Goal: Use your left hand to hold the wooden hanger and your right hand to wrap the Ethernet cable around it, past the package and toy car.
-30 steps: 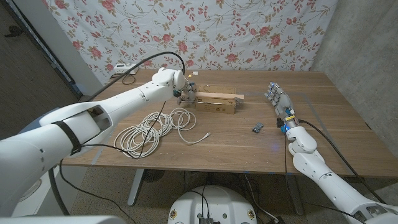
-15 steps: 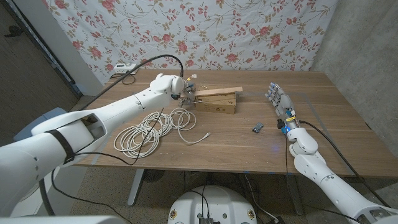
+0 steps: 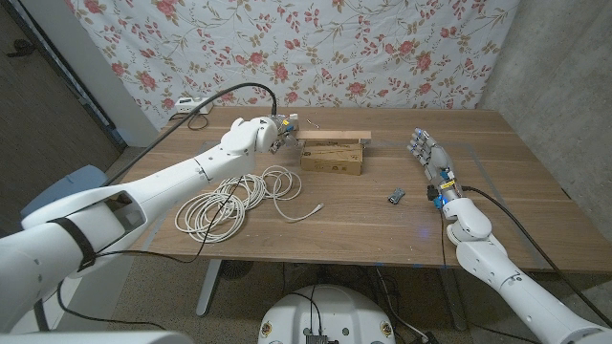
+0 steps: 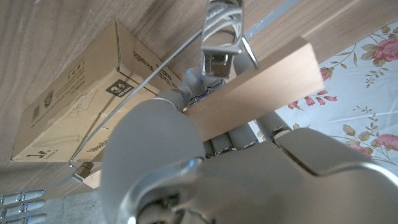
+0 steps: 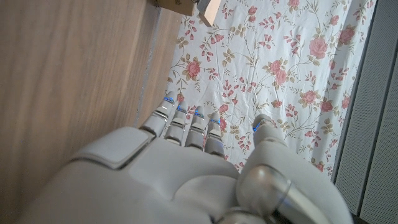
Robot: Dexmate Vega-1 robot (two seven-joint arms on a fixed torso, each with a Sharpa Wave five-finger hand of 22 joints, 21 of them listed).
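Your left hand [image 3: 271, 133] grips the wooden hanger [image 3: 335, 138] just above the package [image 3: 333, 157], your right hand [image 3: 429, 159] stands empty with fingers apart, and a slack grip could drop it onto that box.

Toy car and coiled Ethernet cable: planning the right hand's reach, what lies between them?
In the head view, bare wood lies between the toy car and the Ethernet cable, apart from the cable's loose plug end.
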